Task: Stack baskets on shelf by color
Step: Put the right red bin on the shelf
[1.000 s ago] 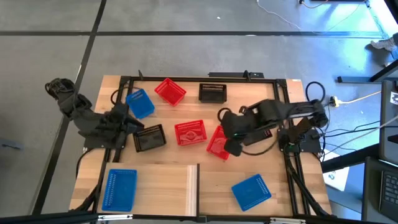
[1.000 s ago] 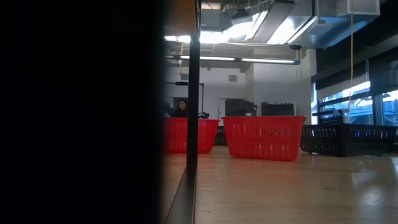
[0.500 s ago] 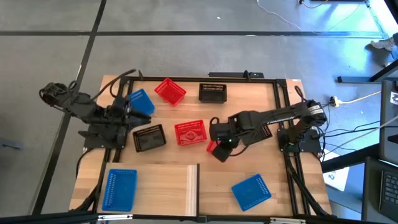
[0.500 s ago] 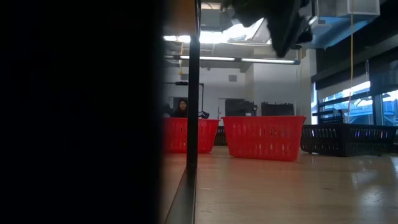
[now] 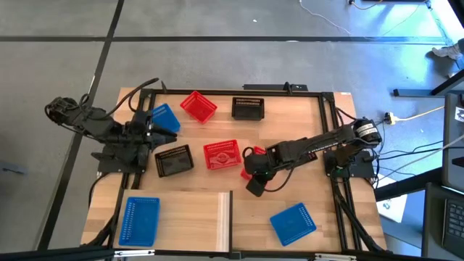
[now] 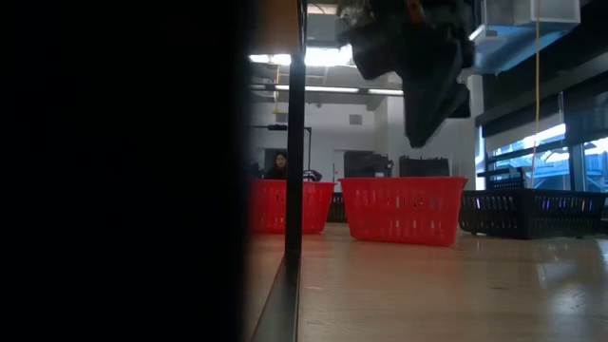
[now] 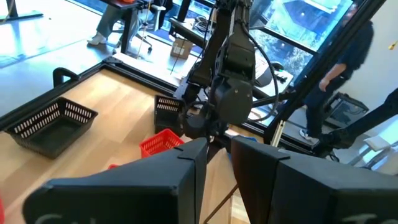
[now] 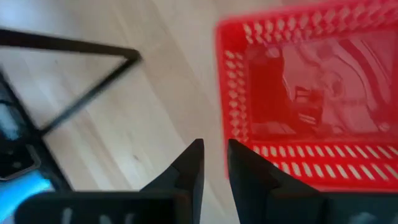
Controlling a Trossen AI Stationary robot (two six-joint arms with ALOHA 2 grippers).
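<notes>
1. Seen from above, the right gripper (image 5: 255, 183) hangs near the middle of the counter (image 5: 319, 145), over the edge of a red basket (image 5: 249, 161) mostly hidden beneath the arm. Just beside it sits another red basket (image 5: 222, 154), long axis running across the counter, and a third red one (image 5: 198, 106) lies skewed near the far edge. The left gripper (image 5: 161, 127) waits at the left side, near a blue basket (image 5: 164, 119) and a black basket (image 5: 175, 160). A second black basket (image 5: 248, 107) stands at the far edge. One blue basket (image 5: 139, 220) rests on the pale shelf (image 5: 188, 221), long axis pointing front to back; another blue basket (image 5: 293, 222) lies tilted on the bare counter to the right.

2. At counter height, the right arm hangs dark above two red baskets (image 6: 403, 209), with a black one (image 6: 527, 213) beyond.

3. From the left wrist, that gripper's fingers (image 7: 186, 168) stand with only a slim gap, holding nothing; the right arm looms ahead.

4. From the right wrist, the fingers (image 8: 191, 163) are nearly pressed together and empty, above bare wood just beside the red basket's (image 8: 311, 99) rim.
</notes>
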